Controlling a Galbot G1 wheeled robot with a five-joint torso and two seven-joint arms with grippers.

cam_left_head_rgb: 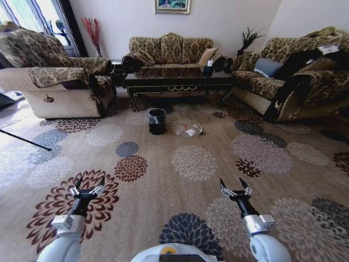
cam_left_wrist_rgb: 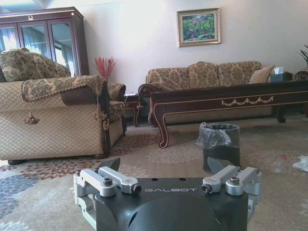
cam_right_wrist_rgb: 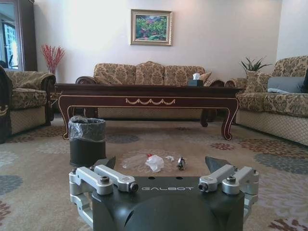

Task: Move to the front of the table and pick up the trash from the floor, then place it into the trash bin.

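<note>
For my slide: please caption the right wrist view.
Open right pincer faces crumpled white trash beside lined black bin.

We are looking at a floral carpet (cam_left_head_rgb: 191, 164) spreading across the lower frame. A patterned sofa (cam_left_head_rgb: 170, 50) is sitting at top centre, with a framed painting (cam_left_head_rgb: 172, 5) hanging above it. An armchair (cam_left_head_rgb: 54, 82) is filling the upper left, another sofa (cam_left_head_rgb: 294, 76) the upper right. Red dried stems (cam_left_head_rgb: 91, 30) are standing at the upper left, near the wall.

So the trash (cam_left_head_rgb: 188, 131), a clear bottle plus crumpled white paper scraps, lies on the floor just beside the upright black trash bin (cam_left_head_rgb: 157, 121). Both sit right in front of the long dark coffee table (cam_left_head_rgb: 180, 83) with gold trim.
</note>
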